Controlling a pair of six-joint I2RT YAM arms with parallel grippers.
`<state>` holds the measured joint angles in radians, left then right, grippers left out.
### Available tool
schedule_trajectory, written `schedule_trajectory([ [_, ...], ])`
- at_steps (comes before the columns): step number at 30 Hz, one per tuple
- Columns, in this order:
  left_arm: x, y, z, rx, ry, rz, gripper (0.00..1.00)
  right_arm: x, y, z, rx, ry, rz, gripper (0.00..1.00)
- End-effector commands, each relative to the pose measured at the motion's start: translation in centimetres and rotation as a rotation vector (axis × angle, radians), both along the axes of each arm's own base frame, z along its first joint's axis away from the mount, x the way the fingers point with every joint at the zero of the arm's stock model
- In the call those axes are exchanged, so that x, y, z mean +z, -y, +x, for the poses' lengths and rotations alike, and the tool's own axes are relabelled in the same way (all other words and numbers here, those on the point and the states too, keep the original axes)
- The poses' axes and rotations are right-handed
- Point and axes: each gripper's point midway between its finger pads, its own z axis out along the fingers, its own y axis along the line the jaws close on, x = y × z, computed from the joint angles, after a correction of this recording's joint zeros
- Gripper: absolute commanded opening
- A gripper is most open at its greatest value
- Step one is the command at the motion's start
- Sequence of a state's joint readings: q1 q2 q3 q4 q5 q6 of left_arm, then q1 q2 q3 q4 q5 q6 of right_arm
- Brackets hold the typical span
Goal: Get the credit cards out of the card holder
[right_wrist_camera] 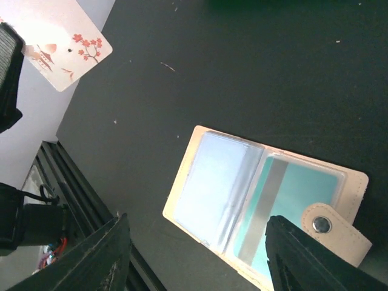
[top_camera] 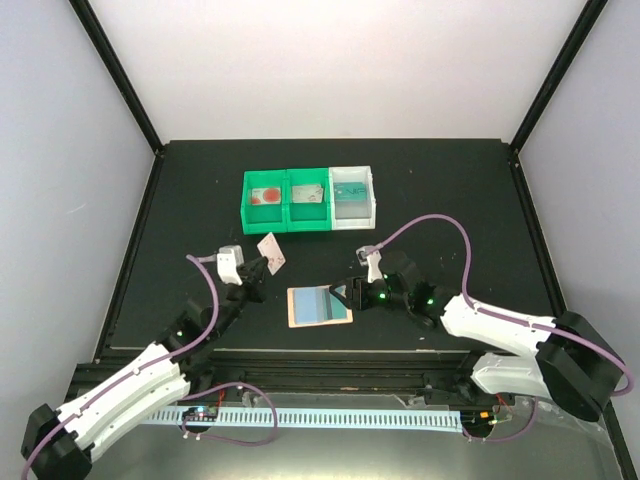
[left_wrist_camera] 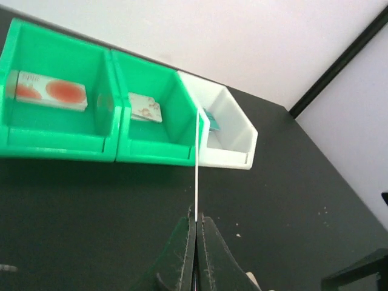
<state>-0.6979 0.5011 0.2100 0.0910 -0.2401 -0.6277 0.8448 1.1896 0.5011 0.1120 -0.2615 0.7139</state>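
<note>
The tan card holder (top_camera: pixel 319 305) lies open on the black table; in the right wrist view (right_wrist_camera: pixel 200 182) it shows a blue-grey panel and a teal credit card (right_wrist_camera: pixel 297 200) in its right pocket, with the snap tab beside it. My right gripper (top_camera: pixel 341 293) is open and empty over the holder's right edge, its jaws astride it (right_wrist_camera: pixel 197 224). My left gripper (top_camera: pixel 256 267) is shut on a white card with red blossoms (top_camera: pixel 271 252), held off the table left of the holder. This card shows edge-on in the left wrist view (left_wrist_camera: pixel 196 163) and flat in the right wrist view (right_wrist_camera: pixel 60 42).
Three bins stand in a row at the back: a green bin (top_camera: pixel 264 222) holding a white and red card (left_wrist_camera: pixel 51 91), a green bin (top_camera: pixel 308 222) holding a pale patterned card (left_wrist_camera: pixel 145 108), and a white bin (top_camera: pixel 355 220) holding a teal card (left_wrist_camera: pixel 211 120).
</note>
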Motion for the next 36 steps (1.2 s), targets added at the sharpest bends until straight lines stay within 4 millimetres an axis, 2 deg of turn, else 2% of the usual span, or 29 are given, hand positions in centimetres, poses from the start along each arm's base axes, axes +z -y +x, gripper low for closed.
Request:
schedule_trajectory([
  [1,5.2,1.2,0.5,-0.056,0.251,0.075,0.01,3.0,-0.9,0.4,0.012,0.053,0.085,0.65],
  [4,7.1,2.5,-0.6,-0.141,0.388,0.052,0.02,5.4,-1.9,0.6,0.030,0.086,0.174,0.71],
  [8,9.6,3.9,-2.6,-0.261,0.530,-0.010,0.02,8.6,-2.8,1.1,0.029,0.120,0.278,0.73],
  [16,12.1,5.6,-6.7,-0.488,0.603,-0.190,0.02,15.1,-4.3,1.0,0.069,0.167,0.560,0.74],
  [18,12.4,5.6,-7.3,-0.515,0.601,-0.240,0.02,16.0,-4.8,1.0,0.085,0.162,0.590,0.74],
  [21,12.6,5.5,-7.9,-0.541,0.570,-0.305,0.02,16.4,-5.3,1.3,0.089,0.147,0.604,0.72],
  [24,12.6,5.6,-8.3,-0.569,0.549,-0.340,0.02,16.8,-5.6,0.9,0.119,0.136,0.642,0.61],
  [28,13.1,6.0,-8.6,-0.609,0.524,-0.382,0.02,17.2,-5.9,0.3,0.162,0.130,0.676,0.37],
  [36,12.8,6.5,-8.0,-0.608,0.475,-0.398,0.01,17.7,-5.6,-1.7,0.265,0.165,0.710,0.03],
])
